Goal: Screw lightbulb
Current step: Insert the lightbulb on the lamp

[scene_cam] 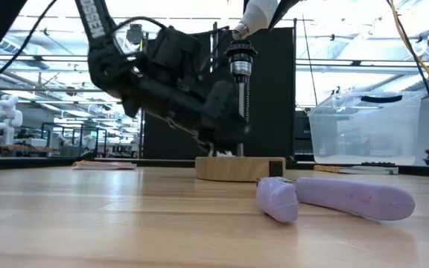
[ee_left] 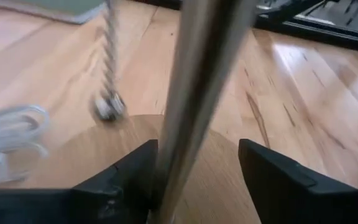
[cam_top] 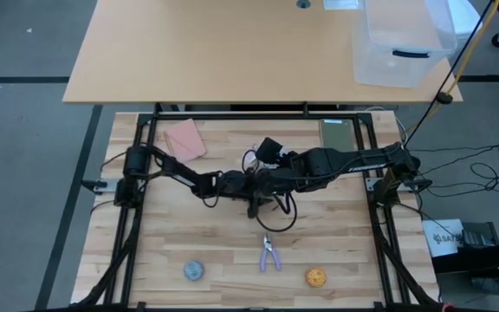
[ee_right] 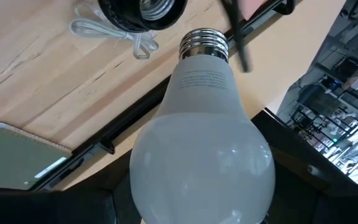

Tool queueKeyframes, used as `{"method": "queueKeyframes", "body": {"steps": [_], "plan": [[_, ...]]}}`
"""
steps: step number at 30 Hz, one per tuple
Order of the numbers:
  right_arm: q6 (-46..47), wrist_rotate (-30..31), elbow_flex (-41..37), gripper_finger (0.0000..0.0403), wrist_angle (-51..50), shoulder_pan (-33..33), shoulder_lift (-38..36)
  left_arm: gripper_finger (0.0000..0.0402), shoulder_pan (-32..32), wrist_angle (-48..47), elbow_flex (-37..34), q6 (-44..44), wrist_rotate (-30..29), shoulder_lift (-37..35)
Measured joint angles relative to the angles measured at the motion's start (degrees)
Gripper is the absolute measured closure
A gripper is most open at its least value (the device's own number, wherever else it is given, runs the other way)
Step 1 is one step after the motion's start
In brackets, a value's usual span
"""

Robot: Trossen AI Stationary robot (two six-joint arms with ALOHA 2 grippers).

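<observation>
The white lightbulb [ee_right: 201, 143] is in my right gripper [ee_right: 194, 199], raised above the table's middle. Its silvery screw base [ee_right: 204, 45] points toward the black socket [ee_right: 143, 7]. That socket [scene_cam: 238, 56] tops a metal pole [ee_left: 197, 93] rising from a round wooden stand [scene_cam: 238, 168]. My left gripper [ee_left: 197, 152] is open low at the pole, one finger [ee_left: 126, 180] close against it and the other [ee_left: 284, 180] well apart. My right gripper pinches the bulb's wide glass end [ee_right: 166, 186] between its two fingers, one on each side. The bulb is lifted clear, tilted, with its screw base leading away from the fingers toward the socket. My left gripper: whether its finger touches the pole, I cannot tell.
Purple pliers [cam_top: 269, 256] lie near the front, with a blue-grey ball [cam_top: 194, 270] and an orange ball [cam_top: 316, 277] beside them. A pink pad [cam_top: 184, 140] and a green notebook [cam_top: 338, 133] lie at the back. A white cord [ee_right: 114, 34] trails from the lamp.
</observation>
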Motion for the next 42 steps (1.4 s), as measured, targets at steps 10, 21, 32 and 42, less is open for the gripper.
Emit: {"method": "queueKeyframes", "body": {"steps": [10, 21, 32, 42], "plan": [[-0.66, 0.19, 0.0, 0.0156, 0.32, 0.0, 0.0, 0.0187, 0.31, -2.65, -7.58, -0.29, -3.08, -10.49], [-0.47, -0.61, -0.01, 0.0156, 0.14, 0.79, -0.24, 0.02, 1.77, -9.95, -15.33, 3.76, -11.0, -31.73], [-0.64, -3.14, 0.0, 0.0156, 0.09, 2.69, -0.26, 0.0211, 3.39, -3.53, -15.21, 8.93, -10.38, -39.45], [-0.66, -3.67, -0.01, 0.0156, -0.28, 2.58, -0.25, 0.0211, 2.42, -6.74, -9.77, 7.94, -5.09, -39.16]]}}
